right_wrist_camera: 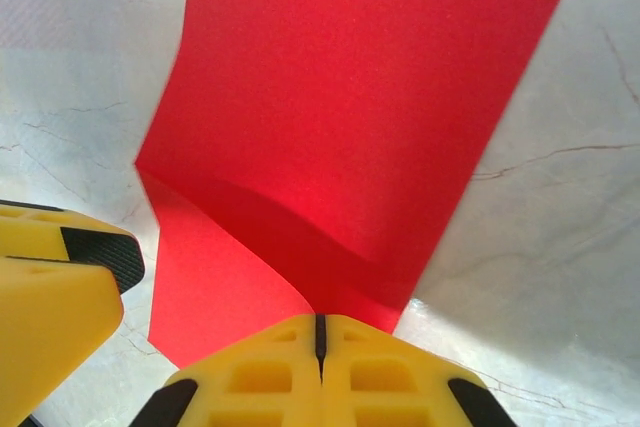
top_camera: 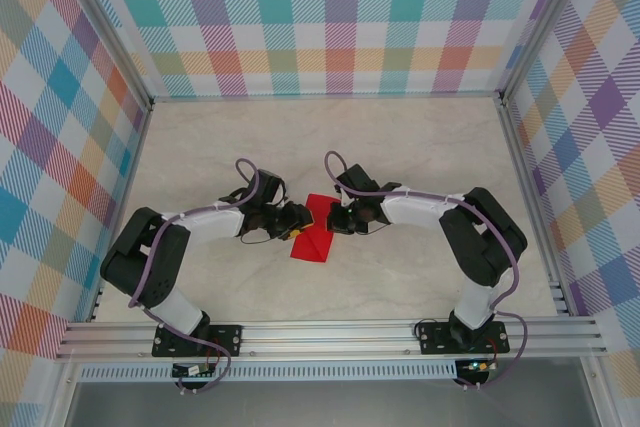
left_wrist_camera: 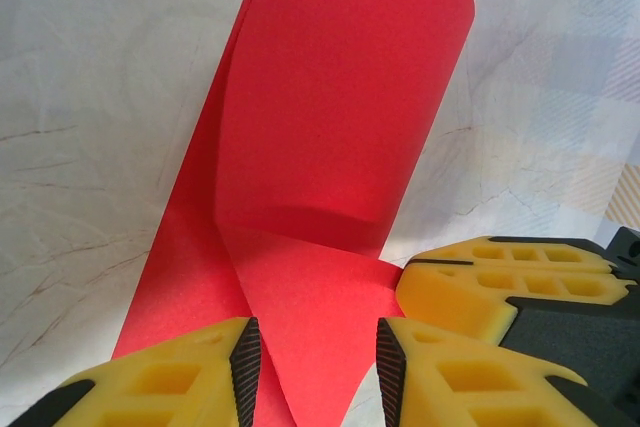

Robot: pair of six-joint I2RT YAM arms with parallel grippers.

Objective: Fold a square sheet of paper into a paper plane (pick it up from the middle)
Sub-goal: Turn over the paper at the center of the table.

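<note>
Table: pale marble, plaid walls.
Square sheet of paper: red, mid-table, curled up.
My left tool: part open, astride the paper.
My right tool: closed on its edge.

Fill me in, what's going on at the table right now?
Both arms are working on a red square sheet of paper in the middle of the marble-look table. The sheet is partly folded, with one flap curling up over the rest, and is not yet a plane. The right hand is shut and appears to pinch the sheet where the flap bends. The left hand is open, with the sheet's near end lying between its pads, unclamped.
</note>
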